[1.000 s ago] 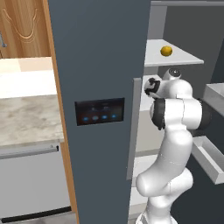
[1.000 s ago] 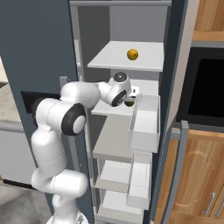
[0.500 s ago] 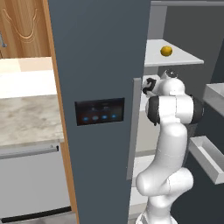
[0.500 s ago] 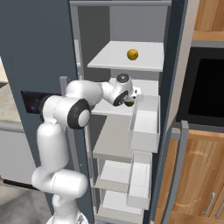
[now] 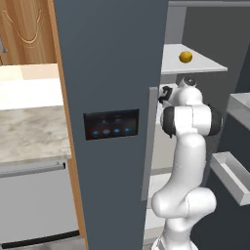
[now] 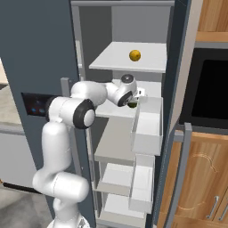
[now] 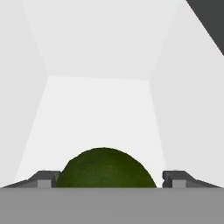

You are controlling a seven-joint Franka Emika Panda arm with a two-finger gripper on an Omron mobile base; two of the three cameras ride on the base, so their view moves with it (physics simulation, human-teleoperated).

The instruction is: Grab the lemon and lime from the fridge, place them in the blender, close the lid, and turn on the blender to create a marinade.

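gripper (image 7: 107, 177) stands wide with the lime (image 7: 106, 168) between its fingertips (image 7: 43, 178) on the fridge shelf (image 7: 96, 109); judged best to centre, close firmly, then withdraw level.

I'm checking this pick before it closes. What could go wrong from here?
The lime sits between the gripper fingertips, but they look spread and apart from it, so the round fruit could roll away on closing. The hand is close to the white door bin and could bump it when pulling out.
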